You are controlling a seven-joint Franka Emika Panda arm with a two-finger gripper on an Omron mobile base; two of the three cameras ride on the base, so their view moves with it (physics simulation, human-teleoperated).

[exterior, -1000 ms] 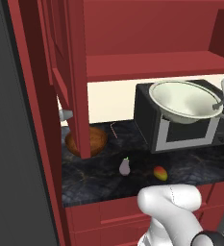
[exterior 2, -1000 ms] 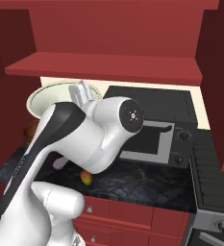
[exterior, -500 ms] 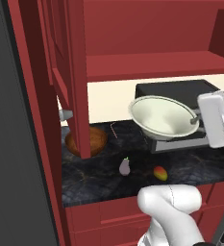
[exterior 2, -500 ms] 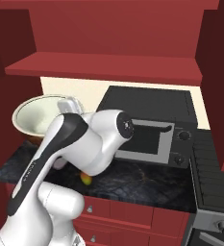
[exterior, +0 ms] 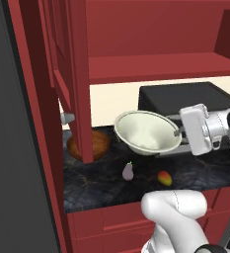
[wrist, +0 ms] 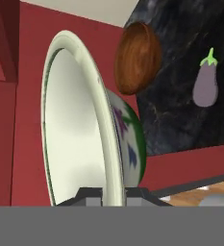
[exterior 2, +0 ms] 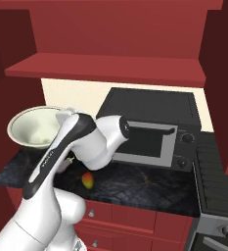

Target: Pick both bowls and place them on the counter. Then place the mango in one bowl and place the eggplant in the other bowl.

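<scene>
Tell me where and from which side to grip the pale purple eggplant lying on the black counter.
Grip the pale lavender eggplant across its plump middle, coming straight down from above: it lies flat on the black marble counter with open space around it, apart from the small red-orange mango, and its thin green stem would likely slip.

Arm reaches forward, elbow bent high, forearm level and the white wrist turned sideways. The tool (wrist: 114, 192) is clamped tight on the rim of the cream bowl (exterior: 147, 132), holding it in the air, tilted.
</scene>
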